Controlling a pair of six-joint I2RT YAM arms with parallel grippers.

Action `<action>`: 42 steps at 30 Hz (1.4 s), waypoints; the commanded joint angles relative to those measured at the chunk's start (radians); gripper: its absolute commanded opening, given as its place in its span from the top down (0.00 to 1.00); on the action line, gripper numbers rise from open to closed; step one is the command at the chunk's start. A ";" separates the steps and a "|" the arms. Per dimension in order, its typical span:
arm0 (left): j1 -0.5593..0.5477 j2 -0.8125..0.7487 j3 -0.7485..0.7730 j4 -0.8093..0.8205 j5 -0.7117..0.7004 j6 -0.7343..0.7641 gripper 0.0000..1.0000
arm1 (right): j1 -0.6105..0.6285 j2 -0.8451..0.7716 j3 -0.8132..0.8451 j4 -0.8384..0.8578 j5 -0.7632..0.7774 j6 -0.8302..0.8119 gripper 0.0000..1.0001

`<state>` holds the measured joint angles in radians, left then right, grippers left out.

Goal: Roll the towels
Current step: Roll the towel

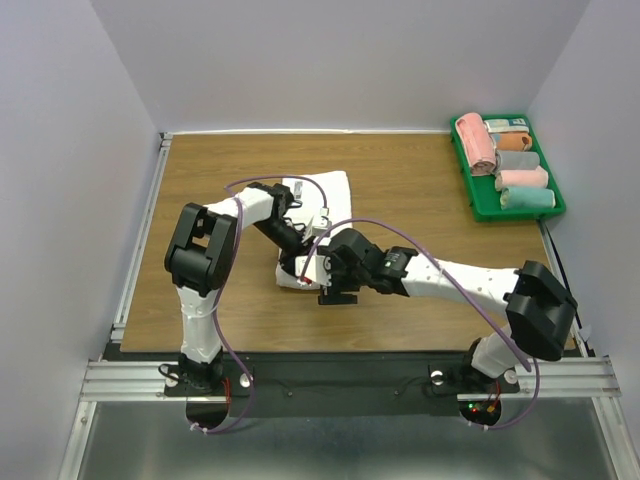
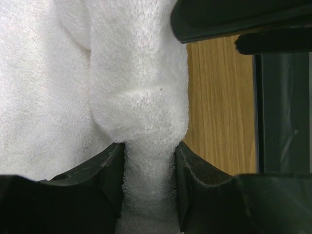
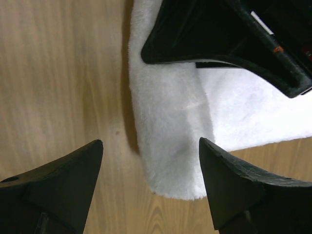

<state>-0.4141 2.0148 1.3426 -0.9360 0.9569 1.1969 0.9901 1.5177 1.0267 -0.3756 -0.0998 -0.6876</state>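
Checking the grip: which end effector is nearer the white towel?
Left: the left end effector clamps a fold of the white towel; the right end effector hangs open over its end.

From above, the right arm (image 1: 450,275) lies across the white towel (image 1: 325,187), hiding its near half and most of the left hand (image 2: 148,156). Up close, the towel runs past the top and left edges. The rolled towels (image 1: 500,165) in the green tray (image 1: 480,210) are clear enough to count.
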 commanded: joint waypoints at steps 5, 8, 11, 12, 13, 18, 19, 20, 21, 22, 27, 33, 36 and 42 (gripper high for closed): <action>0.006 0.113 -0.066 -0.041 -0.264 0.027 1.00 | 0.013 0.075 -0.076 0.227 0.091 -0.090 0.14; 0.011 0.107 -0.063 -0.041 -0.257 0.026 1.00 | 0.012 0.107 -0.100 0.234 0.042 -0.075 0.29; 0.012 0.085 -0.071 -0.027 -0.247 0.015 1.00 | 0.005 0.131 -0.122 0.233 -0.006 -0.040 0.58; 0.014 0.067 -0.074 -0.014 -0.236 0.006 0.99 | -0.008 0.139 -0.126 0.231 -0.029 -0.009 0.65; 0.014 0.058 -0.080 -0.009 -0.228 0.006 0.96 | -0.019 0.144 -0.126 0.230 -0.055 0.008 0.68; 0.029 -0.024 -0.141 0.051 -0.185 -0.019 0.81 | -0.082 0.157 -0.106 0.141 -0.218 0.052 0.87; 0.035 -0.037 -0.149 0.060 -0.181 -0.023 0.77 | -0.090 0.165 -0.102 0.123 -0.242 0.059 0.91; 0.040 -0.060 -0.161 0.072 -0.178 -0.032 0.73 | -0.100 0.168 -0.096 0.078 -0.300 0.066 0.96; 0.047 -0.071 -0.169 0.081 -0.172 -0.036 0.70 | -0.122 0.176 -0.083 0.054 -0.334 0.083 0.97; 0.061 -0.083 -0.175 0.091 -0.161 -0.042 0.66 | -0.134 0.196 -0.062 0.026 -0.368 0.091 0.99; 0.113 -0.180 -0.204 0.146 -0.133 -0.077 0.52 | -0.179 0.260 0.009 -0.141 -0.535 0.120 0.99; 0.190 -0.298 -0.232 0.238 -0.119 -0.132 0.48 | -0.202 0.344 0.067 -0.258 -0.647 0.151 1.00; 0.213 -0.355 -0.241 0.278 -0.115 -0.154 0.39 | -0.206 0.383 0.096 -0.307 -0.686 0.149 0.99; 0.288 -0.438 -0.237 0.338 -0.124 -0.191 0.38 | -0.218 0.447 0.118 -0.347 -0.730 0.154 0.99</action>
<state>-0.2024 1.6680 1.0935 -0.7185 0.8955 1.0061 0.7662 1.8580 1.2068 -0.3561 -0.7536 -0.5953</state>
